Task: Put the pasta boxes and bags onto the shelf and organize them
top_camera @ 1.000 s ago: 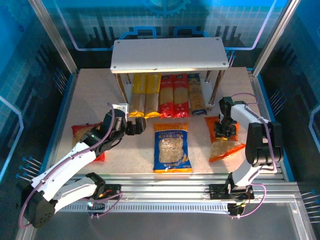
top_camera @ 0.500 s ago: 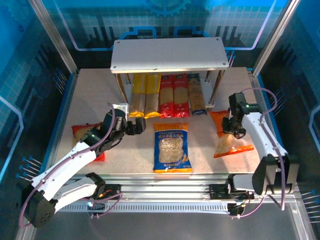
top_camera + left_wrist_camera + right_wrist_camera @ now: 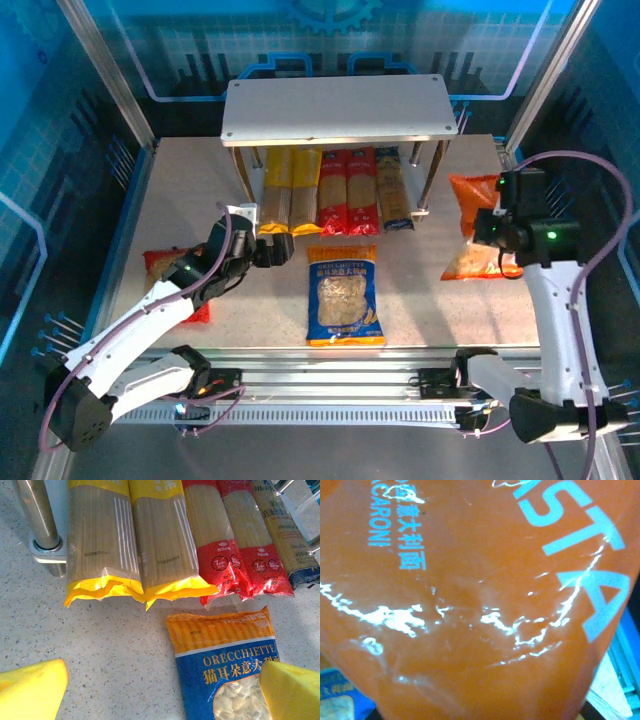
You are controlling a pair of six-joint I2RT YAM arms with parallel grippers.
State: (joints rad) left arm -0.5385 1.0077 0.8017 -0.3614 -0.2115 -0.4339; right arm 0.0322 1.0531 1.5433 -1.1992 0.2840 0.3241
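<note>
Orange bag aloft, spaghetti packs under shelf

- Top board of the shelf lies bare — open from above and in front.
- Beneath, five spaghetti packs fill the bay between the metal legs.
- On the desk, the blue bag blocks mid-front, the orange bag hangs by the shelf's right side; left side holds a red bag.

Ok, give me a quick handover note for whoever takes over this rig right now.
Left end effector: open, raised by the spaghetti packs' near ends.
Right end effector: shut on the orange bag, held up right of the shelf.
Done: five spaghetti packs side by side under the shelf's top board.
Left: shelve the orange bag, then the blue bag and red bag lying on the table.
</note>
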